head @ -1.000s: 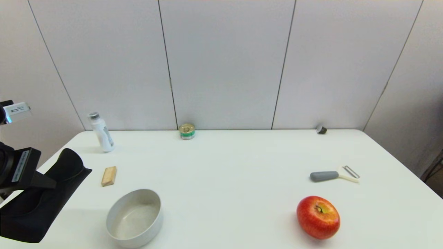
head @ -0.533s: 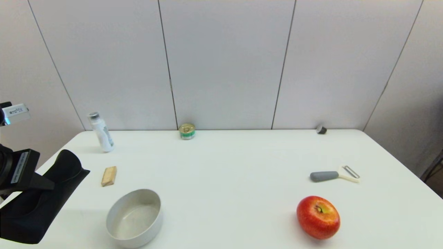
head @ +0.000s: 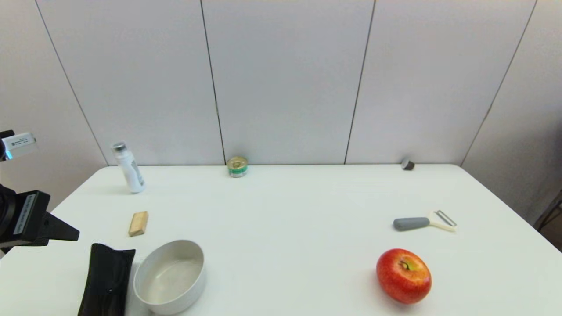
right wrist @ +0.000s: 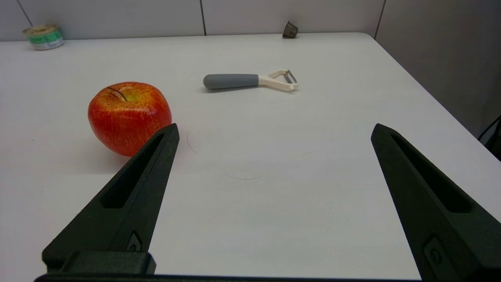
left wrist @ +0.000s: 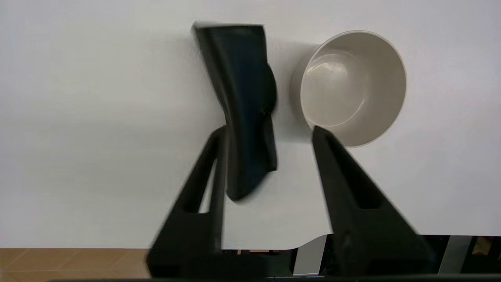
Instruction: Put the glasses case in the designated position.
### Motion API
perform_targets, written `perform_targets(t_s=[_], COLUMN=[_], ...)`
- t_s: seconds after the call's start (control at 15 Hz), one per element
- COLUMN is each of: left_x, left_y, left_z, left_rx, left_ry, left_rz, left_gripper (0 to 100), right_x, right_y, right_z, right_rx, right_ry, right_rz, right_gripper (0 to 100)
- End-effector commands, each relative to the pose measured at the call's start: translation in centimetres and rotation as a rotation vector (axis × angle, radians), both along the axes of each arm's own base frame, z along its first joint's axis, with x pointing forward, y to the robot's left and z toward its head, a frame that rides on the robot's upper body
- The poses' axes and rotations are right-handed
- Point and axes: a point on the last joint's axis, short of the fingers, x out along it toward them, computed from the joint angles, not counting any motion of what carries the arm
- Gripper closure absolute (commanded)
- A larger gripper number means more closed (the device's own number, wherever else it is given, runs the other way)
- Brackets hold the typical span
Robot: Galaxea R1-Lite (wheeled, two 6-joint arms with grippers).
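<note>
Glasses case [head: 107, 281]: just let go, not yet flat on table, long axis near-far, just left of bowl [head: 170, 276]. Left gripper [left wrist: 270, 135]: spread, empty, directly above. Right gripper [right wrist: 274, 135]: spread, idle, far right.

Your head view looks forward and down over the whole table [head: 281, 206], left wrist view straight down, close above the bowl [left wrist: 352, 86] it shares, right wrist view low, sharing the apple [right wrist: 129, 115].

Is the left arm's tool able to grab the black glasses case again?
Probably yes. The left tool is open above the glasses case, which is not yet flat on the table beside the bowl, with nothing covering it.
</note>
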Motion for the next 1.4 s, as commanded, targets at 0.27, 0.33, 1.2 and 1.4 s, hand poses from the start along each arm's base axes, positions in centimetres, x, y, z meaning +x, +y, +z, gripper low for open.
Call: perform_targets(t_s=[0.27,0.33,1.2,1.4], left_x=[-0.8,-1.2,-9.7,-13.1], left_y=[0.0,0.0,0.7,0.6], left_z=[0.2,0.5,4.1,2.7], left_rx=[-0.003,-0.004,0.363,0.362], left_ry=[-0.016,-0.044,-1.058,-1.145], left_rz=[0.0,0.0,-0.075,-0.062], left_gripper=[0,0,0,0], right_x=[0.0,0.0,0.0,0.0], right_y=[0.0,0.0,0.0,0.0], right_z=[0.0,0.0,0.0,0.0], right_rx=[0.0,0.0,0.0,0.0], right_ry=[0.001,0.001,0.001,0.001], right_rz=[-0.001,-0.001,-0.001,0.001], right_gripper=[0,0,0,0])
